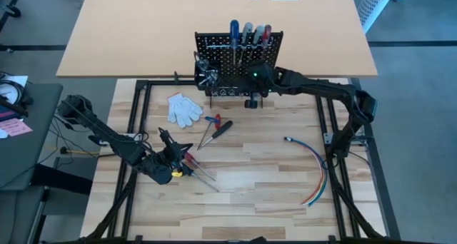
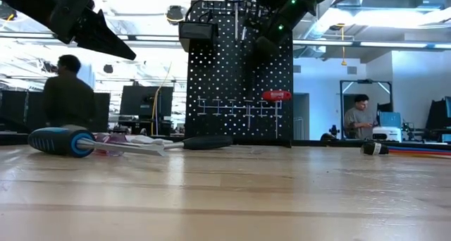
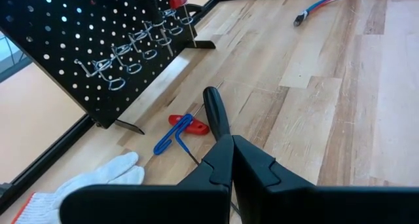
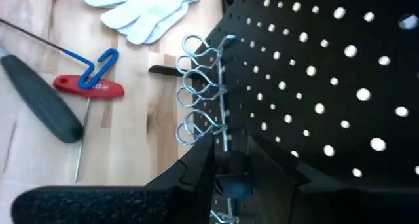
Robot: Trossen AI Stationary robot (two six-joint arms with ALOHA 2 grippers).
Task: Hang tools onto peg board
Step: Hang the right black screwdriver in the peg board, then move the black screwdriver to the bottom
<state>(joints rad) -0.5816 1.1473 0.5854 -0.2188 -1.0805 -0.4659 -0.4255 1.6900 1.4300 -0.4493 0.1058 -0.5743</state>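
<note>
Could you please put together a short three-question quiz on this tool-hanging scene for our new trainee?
1. True or false: the left gripper has its fingers shut and hovers over the table near the loose tools.
2. Which gripper is at the peg board? A) the left one B) the right gripper C) neither
3. Fill in: the white gloves lie on the table in front of the peg board, beside the black-handled ______.

Key
1. True. Its fingers meet in the left wrist view.
2. B. The right wrist view shows it up against the board's wire rings.
3. Screwdriver. It lies by a red-handled tool and a blue hex key.
</note>
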